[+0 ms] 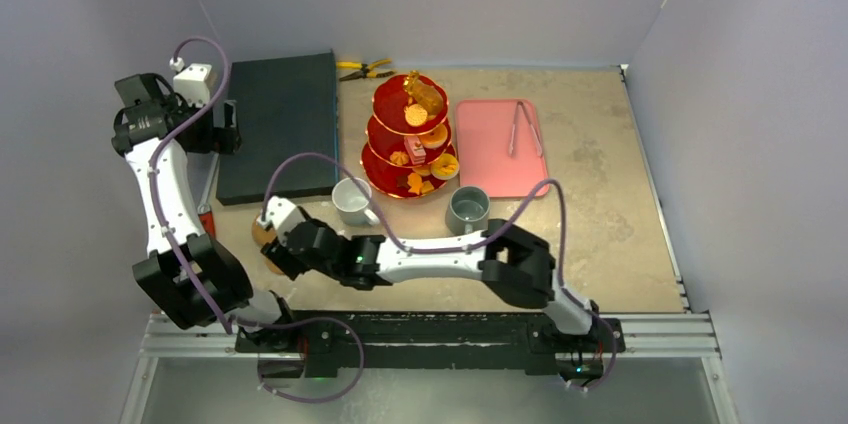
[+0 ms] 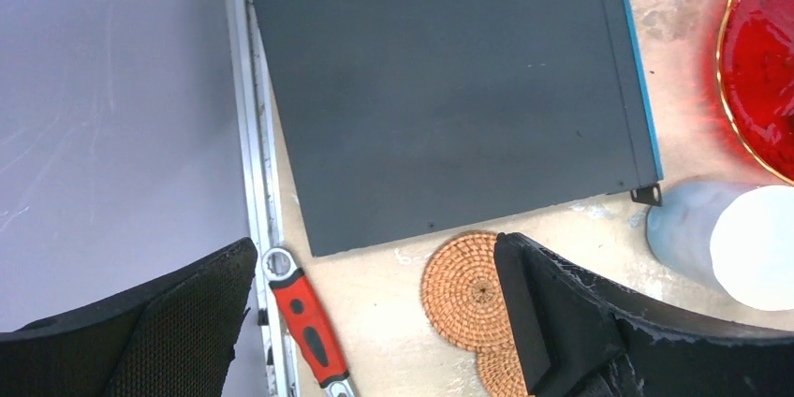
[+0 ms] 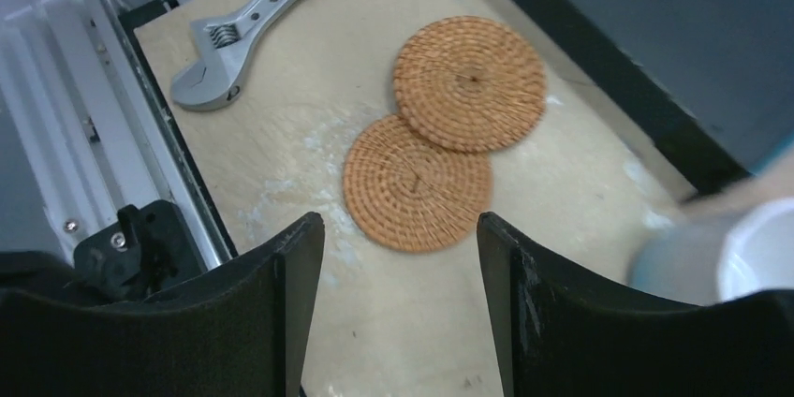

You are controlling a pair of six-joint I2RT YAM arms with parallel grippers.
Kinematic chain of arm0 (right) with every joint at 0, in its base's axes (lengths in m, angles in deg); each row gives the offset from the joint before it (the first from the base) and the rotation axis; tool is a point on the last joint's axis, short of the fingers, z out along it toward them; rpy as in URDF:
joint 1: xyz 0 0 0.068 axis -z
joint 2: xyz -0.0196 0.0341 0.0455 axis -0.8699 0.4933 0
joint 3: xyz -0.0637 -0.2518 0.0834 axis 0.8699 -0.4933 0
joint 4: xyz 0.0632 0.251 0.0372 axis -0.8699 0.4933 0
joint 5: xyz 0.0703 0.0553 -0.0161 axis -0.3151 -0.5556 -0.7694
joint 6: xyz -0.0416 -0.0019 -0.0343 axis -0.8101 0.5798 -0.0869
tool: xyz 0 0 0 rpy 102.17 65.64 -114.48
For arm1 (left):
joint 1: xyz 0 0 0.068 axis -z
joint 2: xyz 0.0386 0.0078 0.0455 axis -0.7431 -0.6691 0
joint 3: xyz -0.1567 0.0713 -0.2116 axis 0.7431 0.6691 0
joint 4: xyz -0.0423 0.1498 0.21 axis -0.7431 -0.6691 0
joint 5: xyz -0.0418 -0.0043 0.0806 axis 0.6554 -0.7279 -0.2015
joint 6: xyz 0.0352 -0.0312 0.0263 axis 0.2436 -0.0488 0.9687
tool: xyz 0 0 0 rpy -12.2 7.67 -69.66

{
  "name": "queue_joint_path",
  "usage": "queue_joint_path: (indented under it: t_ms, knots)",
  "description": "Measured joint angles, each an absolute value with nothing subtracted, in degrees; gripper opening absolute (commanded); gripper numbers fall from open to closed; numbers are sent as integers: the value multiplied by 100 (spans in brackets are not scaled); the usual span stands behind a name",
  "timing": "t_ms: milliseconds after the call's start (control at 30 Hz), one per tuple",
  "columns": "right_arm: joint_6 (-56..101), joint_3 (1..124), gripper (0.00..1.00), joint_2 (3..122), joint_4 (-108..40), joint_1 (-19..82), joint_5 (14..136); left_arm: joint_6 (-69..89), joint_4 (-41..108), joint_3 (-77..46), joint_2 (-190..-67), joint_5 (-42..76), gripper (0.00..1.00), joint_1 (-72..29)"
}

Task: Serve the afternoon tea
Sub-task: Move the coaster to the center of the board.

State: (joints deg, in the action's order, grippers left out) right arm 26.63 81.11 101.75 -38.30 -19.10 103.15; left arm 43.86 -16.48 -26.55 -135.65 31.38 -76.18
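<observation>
Right wrist view: right gripper (image 3: 401, 228) open, empty, above two overlapping round cork coasters (image 3: 417, 183) near the left edge of the desk (image 3: 281, 135).
Left gripper (image 2: 374, 247): open, empty.
Advice: pinch one coaster's free rim, away from the overlap.

the right gripper (image 1: 278, 254) is above 2 cork coasters (image 1: 262, 234); the white mug (image 3: 744, 252), lower right, is blurred and cropped.

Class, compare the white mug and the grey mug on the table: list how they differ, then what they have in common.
The white mug is white, the grey mug dark grey. The white mug stands at the near left of the red stand, the grey mug at its near right, by the pink tray. Both stand upright, mouths up, and nothing holds them.
</observation>
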Motion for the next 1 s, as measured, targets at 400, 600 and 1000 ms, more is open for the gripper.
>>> queue_joint_path:
  t_ms: [400, 600, 1000]
  knots:
    - [2167, 9317, 64, 12134, -3876, -1843, 9303, 4482, -1621, -2511, -13480, 3055, 99, -7697]
    - [2117, 9409, 61, 12241, -3970, -1731, 9211, 4532, -1624, -2511, -13475, 3057, 99, -7699]
    - [2803, 6531, 53, 10486, -4647, -1421, 9132, 4537, -1602, -2511, -13504, 3066, 99, -7715]
